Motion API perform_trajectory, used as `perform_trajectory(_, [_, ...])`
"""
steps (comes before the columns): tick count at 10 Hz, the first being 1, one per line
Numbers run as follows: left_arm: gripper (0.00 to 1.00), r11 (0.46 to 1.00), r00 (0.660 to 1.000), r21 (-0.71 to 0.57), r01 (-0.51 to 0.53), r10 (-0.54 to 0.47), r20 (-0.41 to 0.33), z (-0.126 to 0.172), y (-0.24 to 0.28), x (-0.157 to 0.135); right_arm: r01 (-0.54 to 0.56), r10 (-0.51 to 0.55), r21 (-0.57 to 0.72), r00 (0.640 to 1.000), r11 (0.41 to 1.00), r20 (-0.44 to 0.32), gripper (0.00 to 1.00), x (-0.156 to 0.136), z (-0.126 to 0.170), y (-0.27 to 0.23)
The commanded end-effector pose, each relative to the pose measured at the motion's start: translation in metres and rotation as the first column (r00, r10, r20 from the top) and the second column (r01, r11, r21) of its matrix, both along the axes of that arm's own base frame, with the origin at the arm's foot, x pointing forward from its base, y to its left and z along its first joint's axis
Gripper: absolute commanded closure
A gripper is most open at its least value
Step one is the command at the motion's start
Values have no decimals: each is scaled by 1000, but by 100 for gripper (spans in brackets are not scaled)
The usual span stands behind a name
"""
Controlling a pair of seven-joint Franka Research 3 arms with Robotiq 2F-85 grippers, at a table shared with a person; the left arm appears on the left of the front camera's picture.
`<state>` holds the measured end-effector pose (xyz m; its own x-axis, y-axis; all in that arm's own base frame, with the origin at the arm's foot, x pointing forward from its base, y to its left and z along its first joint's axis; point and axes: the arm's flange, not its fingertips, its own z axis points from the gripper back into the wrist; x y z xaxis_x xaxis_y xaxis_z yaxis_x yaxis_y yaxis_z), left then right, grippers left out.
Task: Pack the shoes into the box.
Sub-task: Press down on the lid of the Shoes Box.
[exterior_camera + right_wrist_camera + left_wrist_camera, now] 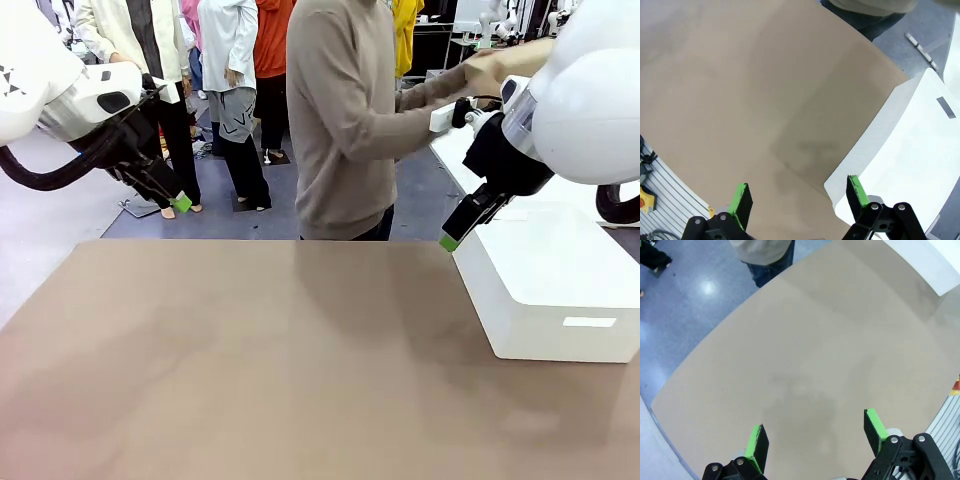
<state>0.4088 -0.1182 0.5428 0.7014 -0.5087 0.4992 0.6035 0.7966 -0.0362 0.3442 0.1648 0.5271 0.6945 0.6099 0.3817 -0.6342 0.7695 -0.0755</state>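
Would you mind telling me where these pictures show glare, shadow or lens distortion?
Front view: soft shadow on the table below the person. Left wrist view: a bright glare spot on the blue floor, and the table edge bows from the wide lens. Right wrist view: the white block is nearly blown out, with shadow beside it.

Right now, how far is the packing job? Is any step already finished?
Nothing looks finished yet. The brown tabletop carries the large white rectangular block, and no shoes or cardboard box are on it. Nothing is in hand: the left end effector and right end effector are open and empty above the table. The person in the beige sweater reaches sideways. The whole packing remains.
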Motion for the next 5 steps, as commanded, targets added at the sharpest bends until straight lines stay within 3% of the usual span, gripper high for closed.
perform_trajectory(1, [0,1000,1000,4,-12,12,-2,2,1,1,0,0,-4,1000,1000,1,0,2,1,1])
perform_trajectory(5, [0,1000,1000,4,-12,12,-2,2,1,1,0,0,-4,1000,1000,1,0,2,1,1])
